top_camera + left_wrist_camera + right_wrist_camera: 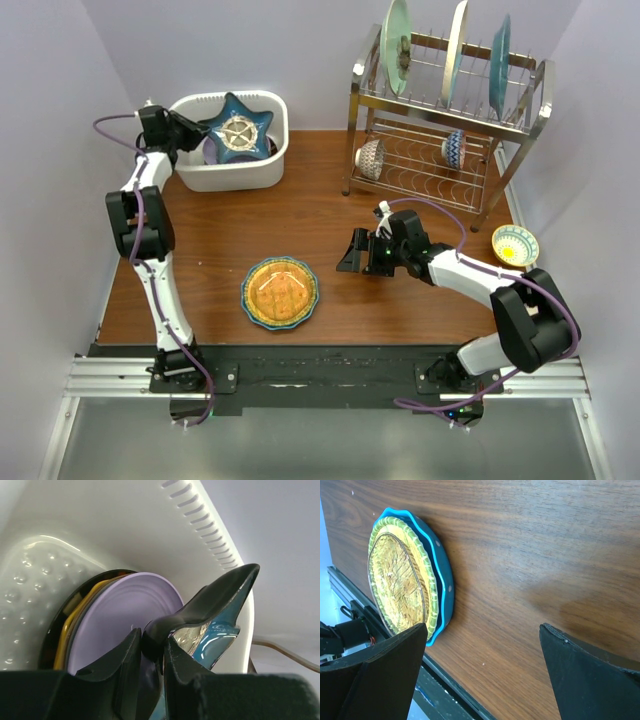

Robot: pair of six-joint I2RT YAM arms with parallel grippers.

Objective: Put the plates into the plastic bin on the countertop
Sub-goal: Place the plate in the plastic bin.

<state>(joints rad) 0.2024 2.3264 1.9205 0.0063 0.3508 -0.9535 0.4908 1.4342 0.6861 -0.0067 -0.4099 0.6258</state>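
Top view: find plastic bin point(232, 180), white, smooth-walled, rounded corners, at 11 o'clock on countertop point(300, 215), reddish-brown wood grain with black front edge. See blue star-shaped plate point(240, 128), glossy, five-pointed, pale round medallion at centre, tilted over bin mouth. Find left gripper point(203, 134) at plate's 9 o'clock tip, clamped on it.

Left wrist view: see what top view hides. Inside bin, note lavender plate point(125, 612), matte, round, leaning on edge. Behind it, black-rimmed plate point(52, 635), glossy, with a yellow band between the two; separate plate or not, cannot tell. Note dimpled bin floor and a row of slots below rim. See both black fingers pressed onto star tip, dark underside on one side, shiny teal glaze on the other. Contact between star plate and bin: cannot tell.

Find amber plate point(280, 292) lying flat at 6 o'clock on countertop, well apart from bin. From right wrist view alone, read relief: wavy turquoise lip, ribbed yellow-green band, incised amber centre. Find right gripper point(347, 260) at plate's 3 o'clock, near, not touching, fingers spread wide apart.

At 1 o'clock, note steel wire dish rack point(520, 125), two tiers. Top tier: pale green plate point(396, 45), cream plate point(457, 40), teal plate point(500, 55), all on edge. Lower tier: small patterned bowls point(371, 158). See yellow-and-white bowl point(515, 245) on countertop at 3 o'clock, just beside rack foot.
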